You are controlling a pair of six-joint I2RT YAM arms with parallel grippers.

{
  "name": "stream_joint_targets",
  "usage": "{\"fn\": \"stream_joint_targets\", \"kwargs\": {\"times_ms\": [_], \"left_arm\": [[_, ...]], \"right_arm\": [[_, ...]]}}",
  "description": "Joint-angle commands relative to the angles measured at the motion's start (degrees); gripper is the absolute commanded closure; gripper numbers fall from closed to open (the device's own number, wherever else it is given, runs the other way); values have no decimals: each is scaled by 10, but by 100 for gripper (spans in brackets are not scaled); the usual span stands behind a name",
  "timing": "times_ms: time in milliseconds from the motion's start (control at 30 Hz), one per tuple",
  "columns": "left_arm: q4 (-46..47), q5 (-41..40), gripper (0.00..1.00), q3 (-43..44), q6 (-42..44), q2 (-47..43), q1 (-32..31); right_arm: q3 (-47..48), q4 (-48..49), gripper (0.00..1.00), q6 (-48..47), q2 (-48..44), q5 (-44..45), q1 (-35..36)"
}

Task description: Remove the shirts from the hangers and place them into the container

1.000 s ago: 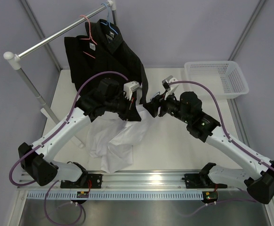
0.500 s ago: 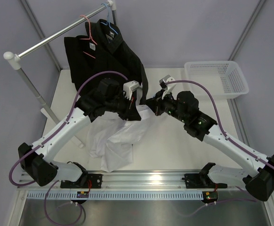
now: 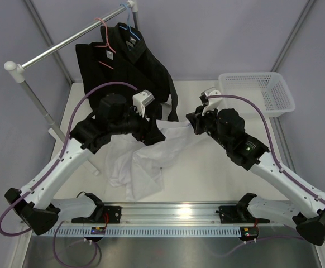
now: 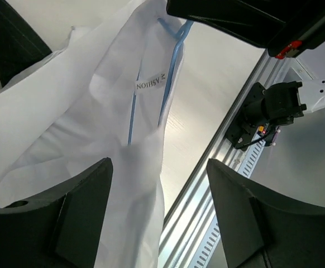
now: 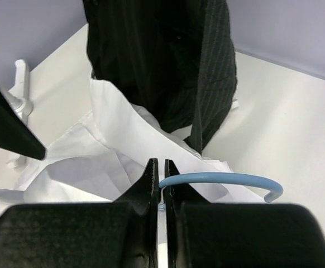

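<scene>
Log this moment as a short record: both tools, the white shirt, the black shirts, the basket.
left tool: open, holding nothing
right tool: shut on the hook of the blue hanger
white shirt: on the blue hanger, draped between the arms and down onto the table
black shirts: hanging on the rail
basket: far right of the table, no shirt in it
</scene>
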Motion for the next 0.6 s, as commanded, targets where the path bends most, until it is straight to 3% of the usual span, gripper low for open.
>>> {"fn": "stream_joint_targets", "kwargs": {"times_ms": [0,200,333,567], "left_arm": [[20,-32,26,18,-9,-35,0],[20,-71,27,-9,-15,-46,-14],[20,-114,30,17,-10,-12,-38],[20,-118,38,75,-7,76,-64]], "right_arm": [[35,-8,100,-23,-26,61,-1],[42,-22,100,-27,-32,74,0],[38,-22,100,-25,-34,68,0],[34,-23,100,-27,-36,68,0]]}}
